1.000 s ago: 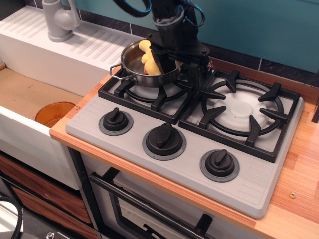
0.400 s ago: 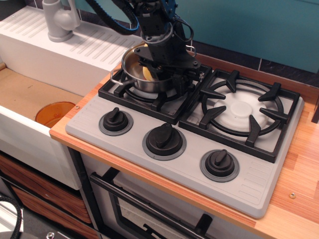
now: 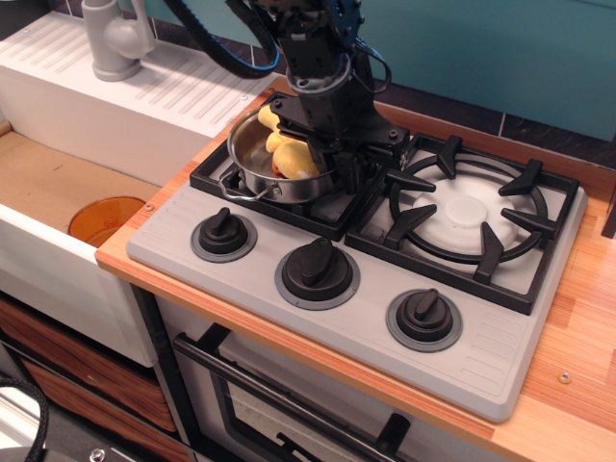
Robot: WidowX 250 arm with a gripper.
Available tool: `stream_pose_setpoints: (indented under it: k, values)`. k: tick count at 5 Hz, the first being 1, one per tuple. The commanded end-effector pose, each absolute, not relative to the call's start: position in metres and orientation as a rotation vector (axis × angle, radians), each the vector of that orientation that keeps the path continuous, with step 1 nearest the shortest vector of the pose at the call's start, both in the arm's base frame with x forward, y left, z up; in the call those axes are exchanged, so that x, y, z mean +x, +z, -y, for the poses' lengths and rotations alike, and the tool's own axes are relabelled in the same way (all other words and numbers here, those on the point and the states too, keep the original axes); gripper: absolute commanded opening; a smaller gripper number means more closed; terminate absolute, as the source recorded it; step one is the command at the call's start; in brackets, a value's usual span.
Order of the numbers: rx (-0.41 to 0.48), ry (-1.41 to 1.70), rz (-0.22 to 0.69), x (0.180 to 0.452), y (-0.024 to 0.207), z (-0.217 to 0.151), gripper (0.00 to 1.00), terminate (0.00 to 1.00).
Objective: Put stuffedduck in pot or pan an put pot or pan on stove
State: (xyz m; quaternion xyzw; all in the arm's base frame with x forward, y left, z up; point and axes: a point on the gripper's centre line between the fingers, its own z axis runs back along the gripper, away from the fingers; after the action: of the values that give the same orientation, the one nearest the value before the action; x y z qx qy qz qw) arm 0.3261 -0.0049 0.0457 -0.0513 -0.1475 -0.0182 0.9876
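1. Gripper (image 3: 332, 154) is clamped on the right rim of the pot (image 3: 252, 164), as far as I can make out, jaws straddling the wall.
2. Compared to a moment ago the pot has slid toward the front of the left burner grate (image 3: 279, 188) and its front loop handle now points at the knobs. Before, it sat further back.
3. Stuffedduck (image 3: 289, 154) is inside the pot, yellow fluff showing right next to the gripper, so that half looks done.
4. Pot is on the stove (image 3: 500, 375) already, though it seems tilted or slightly lifted. My guess: it gets lifted off the stove next, still held.
5. Further out, an orange bowl (image 3: 104, 219) sits in the sink (image 3: 38, 183), faucet (image 3: 114, 38) at the back, wooden worktop (image 3: 577, 346) around the stove.
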Motion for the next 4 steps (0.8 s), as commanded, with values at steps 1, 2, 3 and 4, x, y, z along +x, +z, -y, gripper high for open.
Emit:
stream_pose_setpoints:
  k: [1, 2, 3, 4]
  values:
    - [-0.064, -0.018, 0.281, 0.315, 0.111, 0.017, 0.0, 0.0]
    - [-0.04, 0.001, 0.252, 0.303, 0.138, 0.033, 0.0, 0.0]
    - [-0.016, 0.019, 0.252, 0.293, 0.152, 0.052, 0.0, 0.0]
    - [0.0, 0.034, 0.261, 0.293, 0.157, 0.074, 0.0, 0.0]
